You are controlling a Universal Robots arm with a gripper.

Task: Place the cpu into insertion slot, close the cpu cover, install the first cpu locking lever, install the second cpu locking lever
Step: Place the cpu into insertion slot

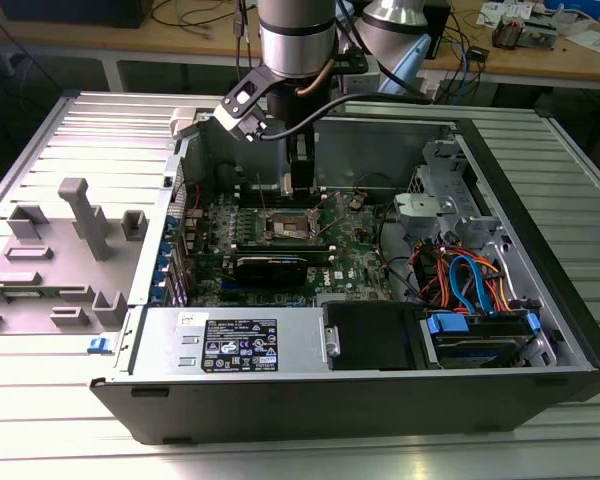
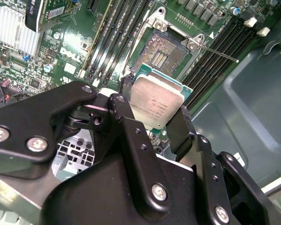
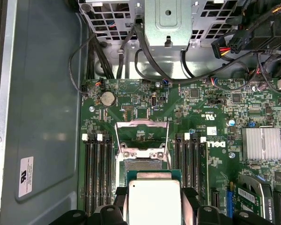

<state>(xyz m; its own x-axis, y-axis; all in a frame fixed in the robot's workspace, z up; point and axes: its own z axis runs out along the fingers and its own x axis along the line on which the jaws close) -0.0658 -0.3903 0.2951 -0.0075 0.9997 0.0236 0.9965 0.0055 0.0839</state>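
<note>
Closest to us in both wrist views are the black links of the claw (image 2: 155, 112) (image 3: 154, 202). Its two fingers (image 2: 180, 129) are clamped on opposite edges of the chip (image 2: 158, 101) (image 3: 153, 199). The chip's pale metal top faces the cameras, and a thin green edge shows along one side in the second wrist view. We see it hanging over the green board (image 3: 210, 108) at the near rim of the socket (image 2: 161, 54) (image 3: 143, 164), not seated in it. The socket lies bare, its dark centre uncovered inside a silvery rim. In the first wrist view the cover (image 3: 141, 150) stands lifted off it on the socket's far side. In the second wrist view a thin metal lever (image 2: 220, 54) sticks out sideways from one corner. Long black memory slots (image 3: 96, 168) run on both sides of the socket, and a ribbed silver heat sink (image 3: 261, 143) sits farther along the board.

In the exterior view we find the arm (image 1: 298, 40) reaching down into the open computer case (image 1: 330, 405), with the claw low over the socket. A grey labelled box (image 1: 235, 340) lies along the case's near side, and coloured cables (image 1: 470, 285) bunch toward the exterior view's right. A grey plastic tray (image 1: 60, 260) lies outside the case on the exterior view's left, on the slatted metal table (image 1: 40, 440).
</note>
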